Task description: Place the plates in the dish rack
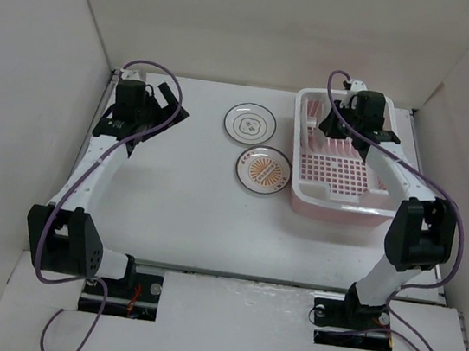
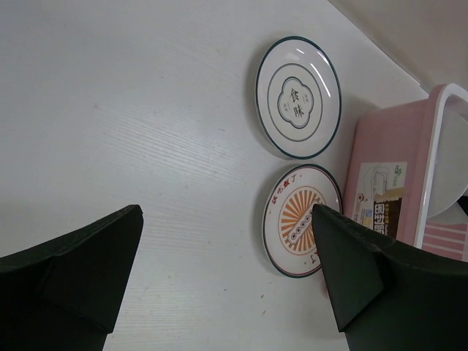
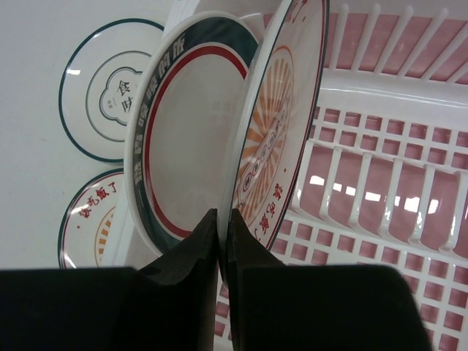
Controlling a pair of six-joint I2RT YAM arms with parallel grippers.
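The pink dish rack stands at the back right. My right gripper is over its far left end, shut on the rim of an upright orange sunburst plate; its fingertips pinch the top edge. A teal-rimmed plate stands upright just left of it in the rack. On the table, left of the rack, lie the white ringed plate and a second orange sunburst plate. My left gripper is open and empty above the table, left of both plates.
White enclosure walls close in the table at the back and on both sides. The rack's pink side wall with a label lies just right of the two flat plates. Purple cables run along both arms.
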